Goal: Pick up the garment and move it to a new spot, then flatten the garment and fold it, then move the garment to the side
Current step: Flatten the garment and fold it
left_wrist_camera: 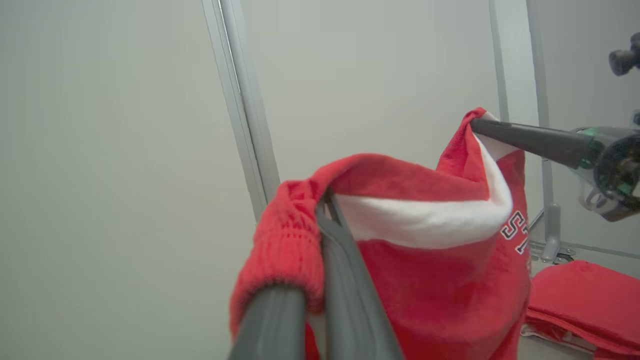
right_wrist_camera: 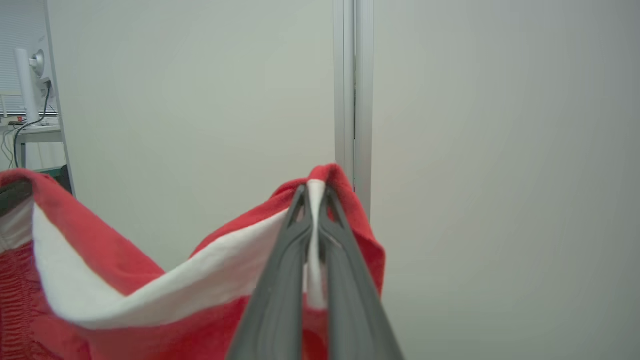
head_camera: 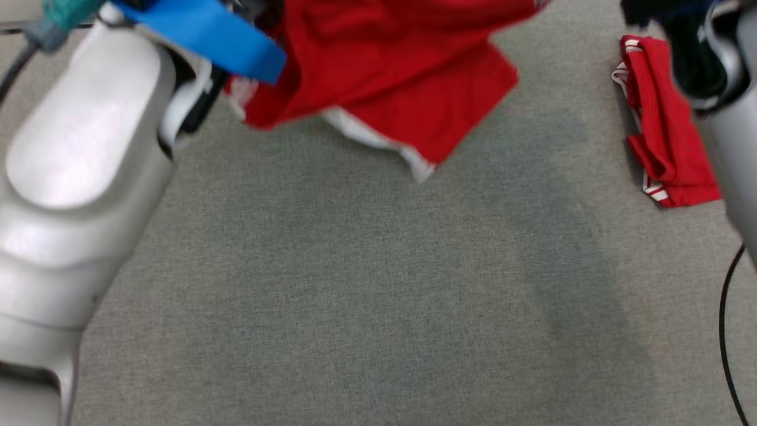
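Red garment (head_camera: 384,77): held up above the grey surface (head_camera: 355,296), left of the folded red piece (head_camera: 668,130), edges pinched in the closed left claw (left_wrist_camera: 326,197) and right claw (right_wrist_camera: 312,192); pickup apparently done, with placing, flattening, folding and moving aside outstanding.

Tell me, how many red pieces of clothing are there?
2. The lifted garment hangs at the head view's top; a folded garment lies on the grey surface at right. Others may be hidden beyond the frame.

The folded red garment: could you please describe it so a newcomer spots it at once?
On the grey surface, look far right in the head view. The folded red garment lies there, white-trimmed; unlike the hanging red garment, nothing grips it.
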